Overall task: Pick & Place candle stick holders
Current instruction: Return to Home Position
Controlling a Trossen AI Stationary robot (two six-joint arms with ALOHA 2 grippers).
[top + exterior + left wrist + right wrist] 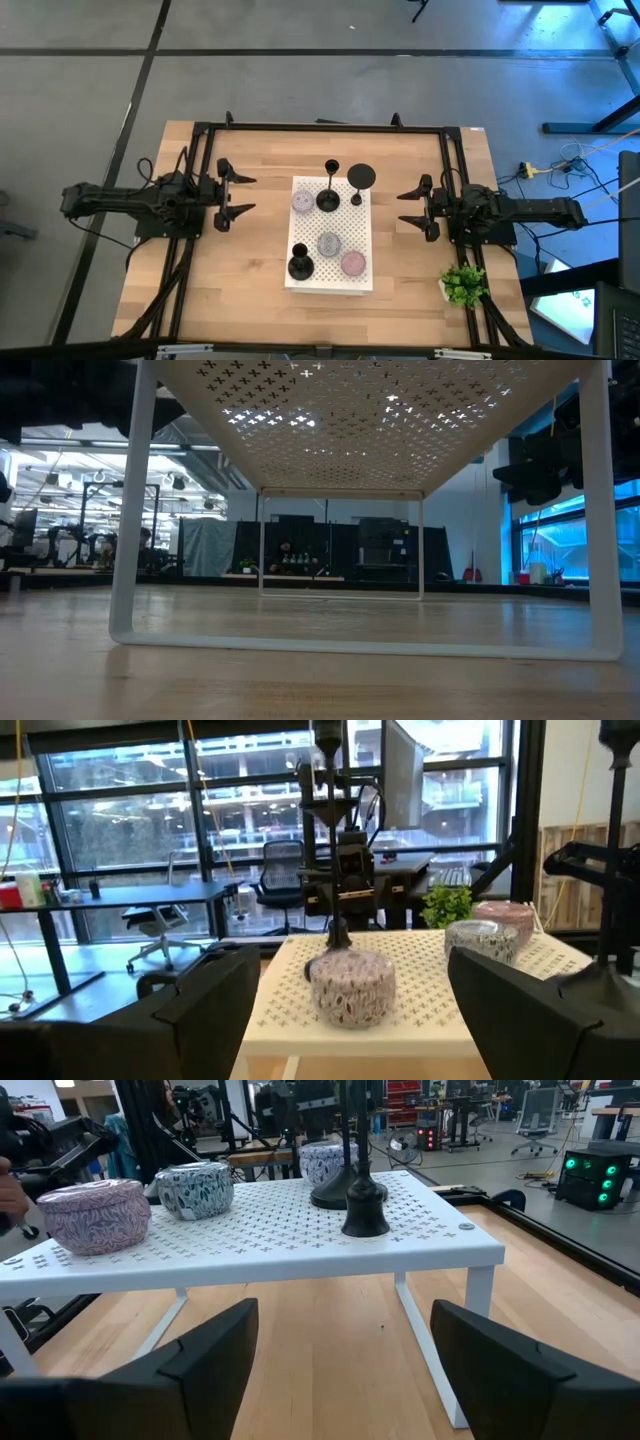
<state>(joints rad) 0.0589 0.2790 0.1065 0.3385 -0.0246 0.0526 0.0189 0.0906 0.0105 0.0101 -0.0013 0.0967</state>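
Both arms sit pulled back at the sides of the table (250, 290), and the white shelf (312, 226) lies between the two sets of jaws.

The left gripper (238, 197) faces the shelf with its jaws spread wide and nothing in them. Straight ahead of them stands a pale patterned candle tin (352, 988), and just behind that tin rises the tall candle stick holder (329, 198), upright on the shelf top. A shorter candle stick holder (300, 265) stands near the front shelf corner on this gripper's side, off to one side of the jaws' line.

The right gripper (408, 208) faces the shelf from the opposite side, its jaws also wide and empty, well apart from the shelf edge. Closest in front of them is the third candle stick holder (366, 1205), near the shelf corner on that side, with the tall one just beyond it (their bases look close together from the wrist camera, though I cannot tell whether they touch).

Two more tins, a grey one (329, 243) and a pink one (352, 263), sit on the shelf farther from those two holders. A small green plant (462, 285) sits beside the right arm, behind its jaws.
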